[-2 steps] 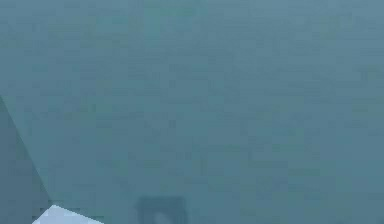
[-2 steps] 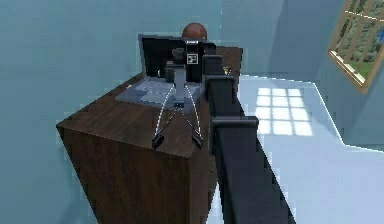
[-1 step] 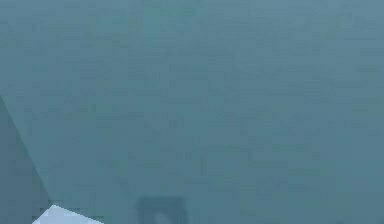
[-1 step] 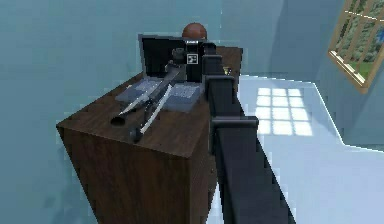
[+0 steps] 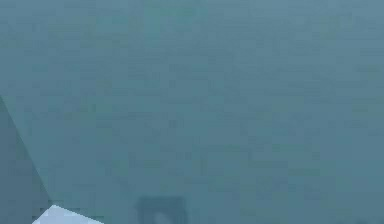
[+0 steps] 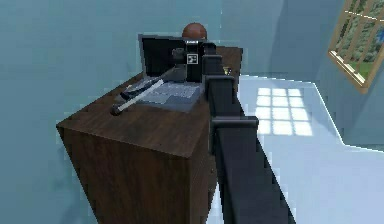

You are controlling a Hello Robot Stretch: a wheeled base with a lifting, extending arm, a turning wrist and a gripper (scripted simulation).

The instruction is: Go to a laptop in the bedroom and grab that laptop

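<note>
Arm side view, nearest first: we see the dark square arm (image 6: 240, 160) rising from the bottom edge and reaching out over a dark wooden surface (image 6: 110, 130), a blocky desk whose near corner faces us. On top, toward its left side, a grey elongated thing (image 6: 128, 101) lies flat; too small for us to name. Just right of it sits the laptop (image 6: 172, 95), lid up, grey keyboard deck flat on the surface, dark screen upright behind it. The arm's two white squares (image 6: 192, 57) stand at the laptop's right side, and the gripper (image 6: 176, 58) shows as a dark body against the dark screen. We cannot make out the fingers against that screen, so we cannot tell their state or whether they hold anything. A small golden thing (image 6: 228, 70) sits near the surface's far right edge, beside the arm. Behind the screen, a round reddish-brown thing (image 6: 195, 29) pokes up, with a teal wall beyond. Right of the desk, pale floor (image 6: 300, 150) carries a bright paned patch of light (image 6: 278, 108); on the right wall hangs a wood-framed panel (image 6: 360, 45), window or picture, we cannot tell.

Forward view: we see a sliver of pale floor (image 5: 65, 215) at bottom left, a grey wall (image 5: 15, 170) at the left edge, and a teal wall (image 5: 200, 100) close ahead.
</note>
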